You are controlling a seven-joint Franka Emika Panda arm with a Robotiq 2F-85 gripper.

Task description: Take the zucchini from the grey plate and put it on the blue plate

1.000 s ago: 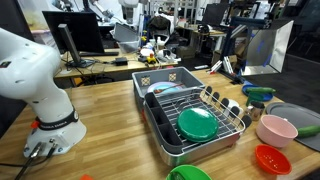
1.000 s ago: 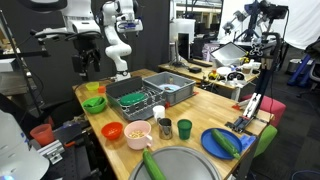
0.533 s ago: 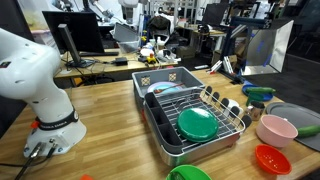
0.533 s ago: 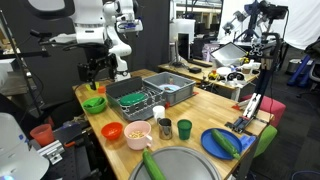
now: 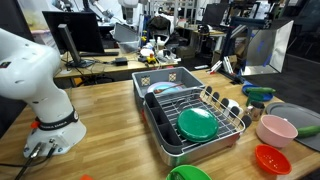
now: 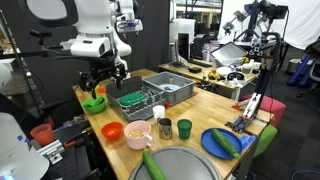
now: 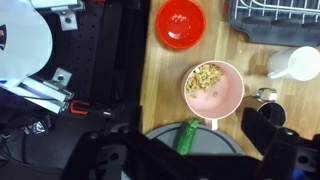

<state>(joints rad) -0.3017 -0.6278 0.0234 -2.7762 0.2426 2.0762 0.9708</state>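
Observation:
The zucchini [image 7: 185, 133] is a short green vegetable lying on the large grey plate [image 7: 215, 145], close to the pink bowl. Both show in both exterior views: zucchini [image 6: 152, 165] on the plate [image 6: 190, 163], and zucchini [image 5: 310, 129] on the plate [image 5: 292, 113]. The blue plate [image 6: 215, 145] sits right of the grey plate and carries a green item. My gripper [image 6: 103, 78] is open and empty, held high near the pink bowl. In the wrist view the gripper [image 7: 185, 160] looks straight down on the zucchini, with its dark fingers far apart on either side.
A pink bowl [image 7: 214, 90] with food bits touches the grey plate's rim. A red bowl [image 7: 181, 22], white cup [image 7: 300, 65], metal cup [image 7: 265, 95] and dish rack [image 6: 150, 95] stand nearby. A green bowl [image 6: 95, 103] sits at the table corner.
The arm has moved a short way across and slightly down, bringing the gripper near the pink bowl. The objects have not moved.

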